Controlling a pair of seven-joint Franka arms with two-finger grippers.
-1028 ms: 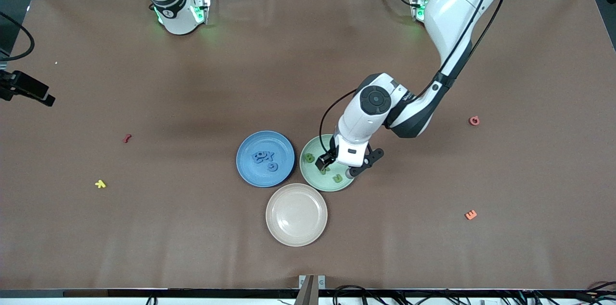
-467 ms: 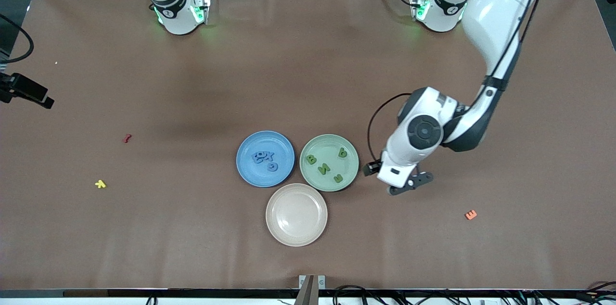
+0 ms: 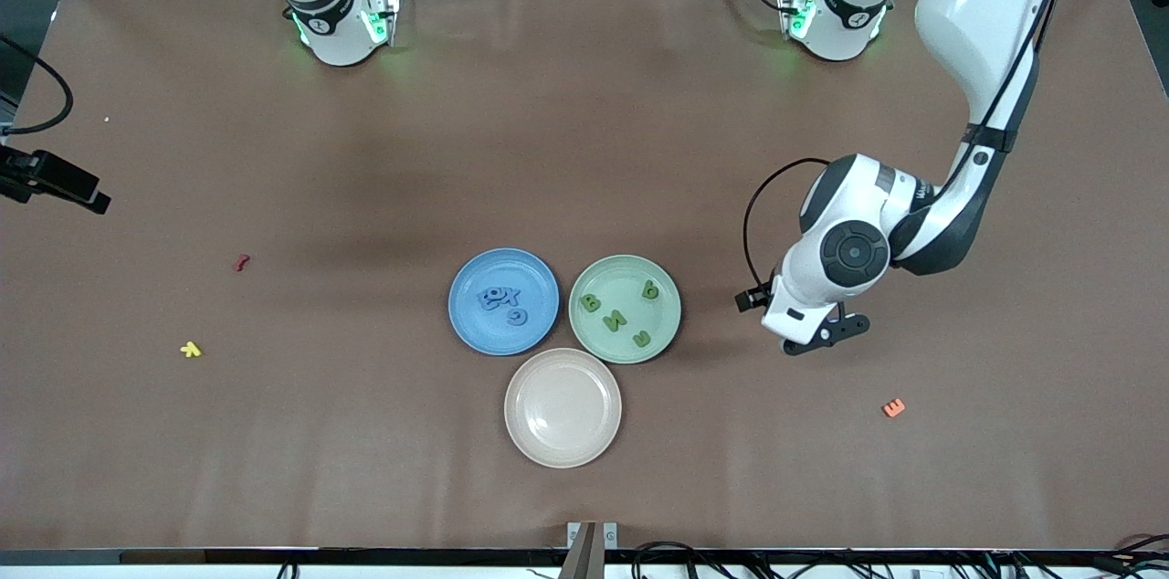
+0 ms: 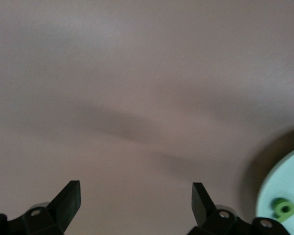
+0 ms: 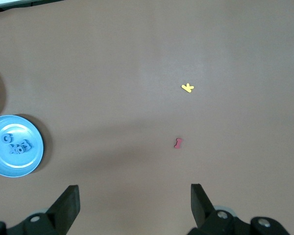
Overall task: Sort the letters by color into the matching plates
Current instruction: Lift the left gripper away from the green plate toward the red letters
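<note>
Nearest the front camera sits the beige plate point(image 3: 563, 407), bare and no part of your sort; the orange letter point(image 3: 894, 408) lies toward the left arm's end of the table. A little farther off, the blue plate point(image 3: 503, 300) holds its blue letters point(image 3: 503, 301) in a clump, four as far as you can make out, since they overlap. Beside it the green plate point(image 3: 625, 309) carries four green letters point(image 3: 616, 317) spread apart. A yellow letter point(image 3: 190, 349) and a red one point(image 3: 241, 263) lie toward the right arm's end.

The left gripper point(image 4: 136, 196) hangs over bare table beside the green plate, jaws apart and holding nothing. The right gripper point(image 5: 134, 198) waits high over its end of the table, jaws apart too, nothing between them.

Judging by how things lie, your blue and green sorting looks done. Your next move is probably only to take the left arm clear of the plates, unless a green or blue letter is hidden under it.
</note>
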